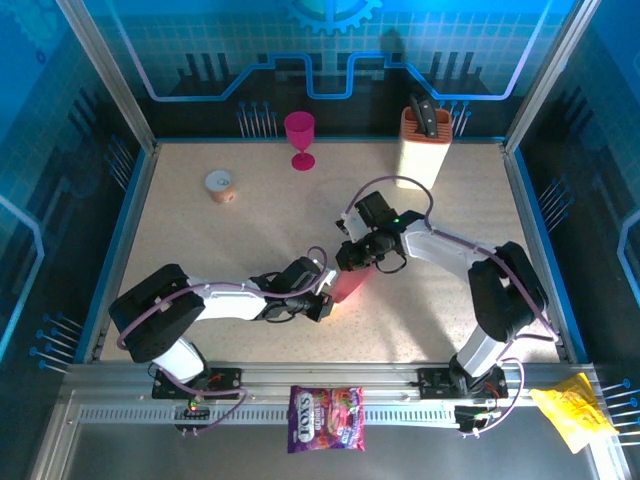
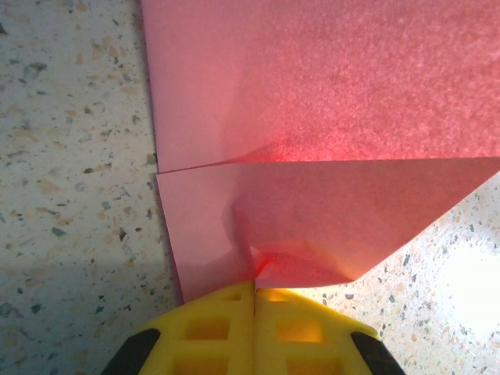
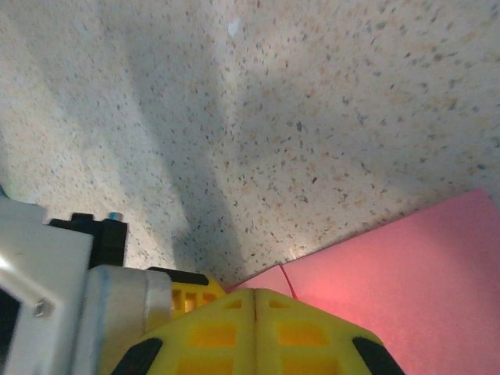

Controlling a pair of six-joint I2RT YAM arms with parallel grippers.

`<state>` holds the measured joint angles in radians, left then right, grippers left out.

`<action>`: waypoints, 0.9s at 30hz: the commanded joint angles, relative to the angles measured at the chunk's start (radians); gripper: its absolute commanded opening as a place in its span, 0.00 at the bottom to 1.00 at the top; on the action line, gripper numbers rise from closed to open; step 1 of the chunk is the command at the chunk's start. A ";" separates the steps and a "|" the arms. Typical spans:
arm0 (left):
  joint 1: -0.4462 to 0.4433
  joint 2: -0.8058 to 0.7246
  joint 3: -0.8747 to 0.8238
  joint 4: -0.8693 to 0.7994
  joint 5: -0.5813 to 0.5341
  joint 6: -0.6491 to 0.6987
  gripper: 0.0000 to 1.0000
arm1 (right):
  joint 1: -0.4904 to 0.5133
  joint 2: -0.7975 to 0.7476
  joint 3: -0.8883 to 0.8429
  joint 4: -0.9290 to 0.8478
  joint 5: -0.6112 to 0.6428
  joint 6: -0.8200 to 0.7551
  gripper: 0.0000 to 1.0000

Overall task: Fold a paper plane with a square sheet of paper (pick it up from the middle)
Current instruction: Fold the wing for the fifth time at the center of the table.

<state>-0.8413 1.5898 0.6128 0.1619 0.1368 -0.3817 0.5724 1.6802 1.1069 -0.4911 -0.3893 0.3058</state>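
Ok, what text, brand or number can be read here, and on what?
"FOX'S": on the purple printed candy bag; its smaller print is too small to read.
Too blurred to read: the yellow crumpled wrapper.
No text: the salmon-pink paper sheet.

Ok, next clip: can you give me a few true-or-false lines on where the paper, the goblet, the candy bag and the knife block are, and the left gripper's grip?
1. The left gripper is shut on the salmon-pink paper. True.
2. The magenta goblet lies on its side. False: it stands upright near the far edge.
3. The paper is a flat, unfolded sheet. False: the left wrist view shows a folded flap lying over it.
4. The purple candy bag lies on the table beside the paper. False: it lies on the metal rail at the near edge, between the arm bases.
5. The cream knife block stands at the far right of the table. True.
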 commanded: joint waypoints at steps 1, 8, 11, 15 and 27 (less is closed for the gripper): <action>0.001 -0.006 0.013 -0.030 0.021 0.027 0.00 | 0.025 0.038 0.006 -0.052 -0.050 -0.027 0.00; 0.001 -0.034 0.011 -0.039 0.021 0.036 0.00 | 0.030 0.099 -0.022 -0.029 -0.050 -0.025 0.00; 0.001 -0.037 0.014 -0.043 0.026 0.039 0.00 | 0.031 0.130 -0.023 -0.018 -0.047 -0.011 0.00; 0.001 -0.044 0.012 -0.043 0.032 0.040 0.04 | 0.031 0.157 -0.032 -0.004 -0.044 -0.001 0.00; 0.001 -0.048 0.012 -0.024 0.054 0.021 0.17 | 0.031 0.180 -0.052 0.014 -0.023 0.014 0.00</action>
<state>-0.8413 1.5642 0.6128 0.1394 0.1604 -0.3603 0.5953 1.8408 1.0657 -0.4786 -0.4191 0.3107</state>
